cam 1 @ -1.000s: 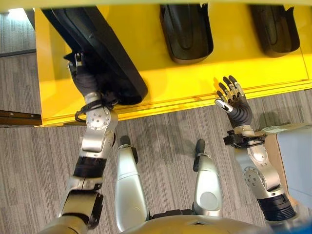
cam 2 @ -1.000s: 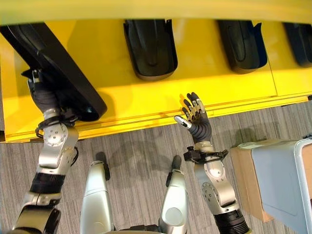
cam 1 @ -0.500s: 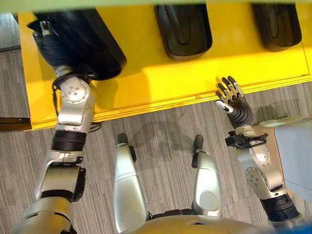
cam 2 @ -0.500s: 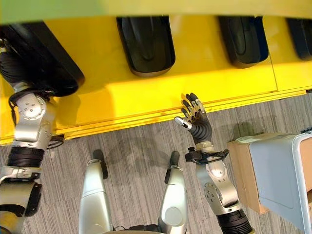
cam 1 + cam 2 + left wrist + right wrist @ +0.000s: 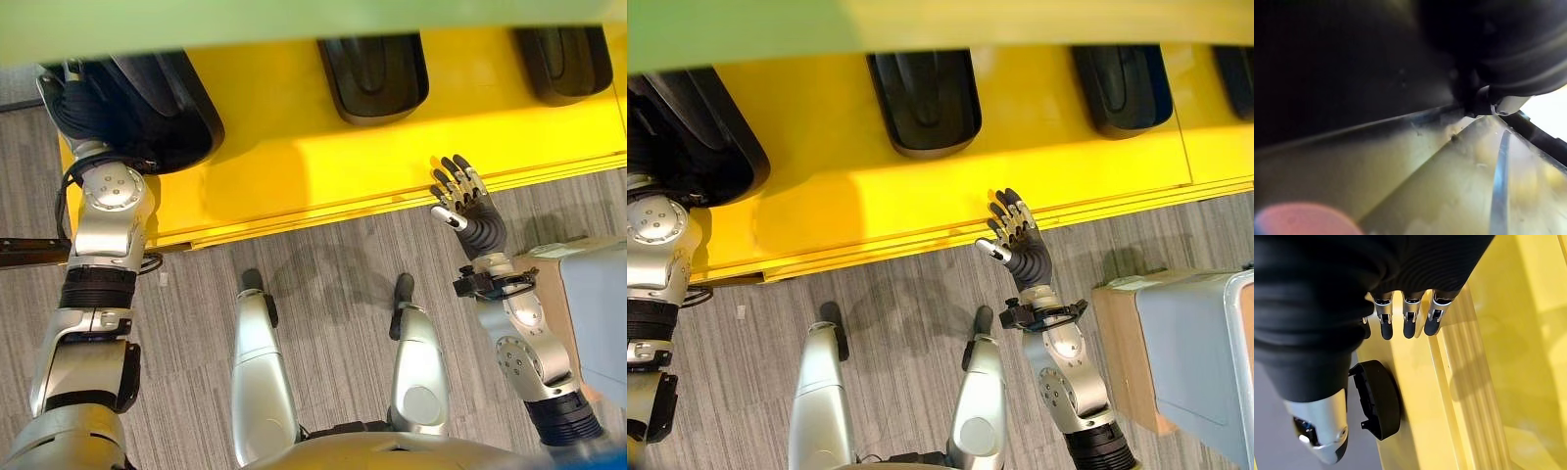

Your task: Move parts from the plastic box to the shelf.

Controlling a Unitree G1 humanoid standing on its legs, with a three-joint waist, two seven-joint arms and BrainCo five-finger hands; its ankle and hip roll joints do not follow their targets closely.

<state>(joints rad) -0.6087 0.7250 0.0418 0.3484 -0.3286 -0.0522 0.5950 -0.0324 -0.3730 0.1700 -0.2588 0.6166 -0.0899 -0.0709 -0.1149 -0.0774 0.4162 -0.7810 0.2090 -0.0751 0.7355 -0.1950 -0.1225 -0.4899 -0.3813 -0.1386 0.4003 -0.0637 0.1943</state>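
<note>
At the far left of the head views, the robot's left arm reaches onto the yellow shelf (image 5: 294, 166), and its left hand (image 5: 73, 98) is tucked against the large black part (image 5: 162, 108) lying at the shelf's left end. The fingers are hidden behind that part, so whether they grip it or merely rest on it cannot be told; the left wrist view offers little beyond a dark surface above the yellow shelf floor. The part sits close to the shelf's left edge and front lip, so if the hand lets go or pulls back carelessly the part could slide forward or tip off onto the carpet. Further along, a second black part (image 5: 374, 76) and a third black part (image 5: 563, 61) already lie on the shelf, well apart from each other. The right hand (image 5: 460, 196) hovers at the shelf's front lip with fingers spread straight, holding nothing. A careless swing could knock it against the lip. At the far right stands the plastic box (image 5: 1200, 362), its contents not visible
</note>
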